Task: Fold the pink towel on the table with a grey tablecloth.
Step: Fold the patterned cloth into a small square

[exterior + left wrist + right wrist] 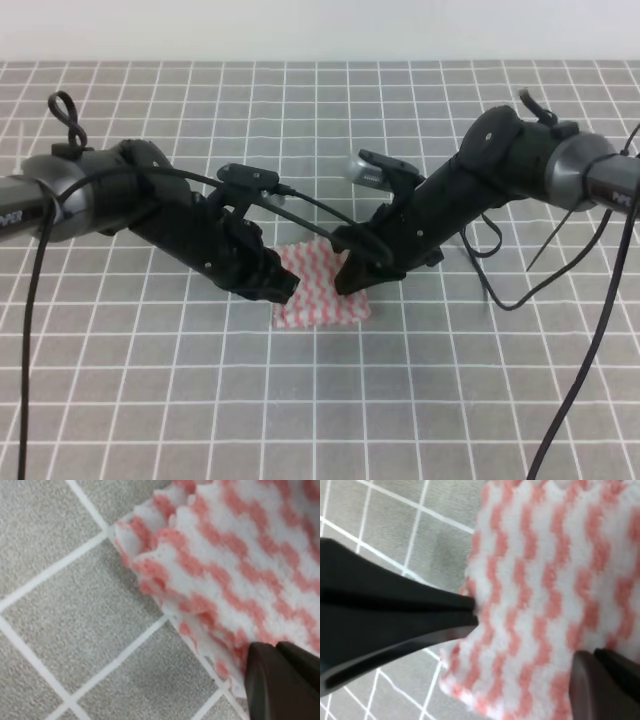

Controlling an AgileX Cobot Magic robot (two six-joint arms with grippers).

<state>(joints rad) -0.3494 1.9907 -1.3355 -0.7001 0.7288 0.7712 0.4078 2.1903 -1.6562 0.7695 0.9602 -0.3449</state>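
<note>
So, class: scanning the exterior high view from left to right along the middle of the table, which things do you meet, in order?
left gripper → pink towel → right gripper, all over the table with a grey tablecloth.

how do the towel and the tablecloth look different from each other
The towel has pink and white wavy stripes; the tablecloth is grey with a thin white square grid. The towel has jagged edges and covers only a few squares; the tablecloth fills the whole view. Both are cloth.
</note>
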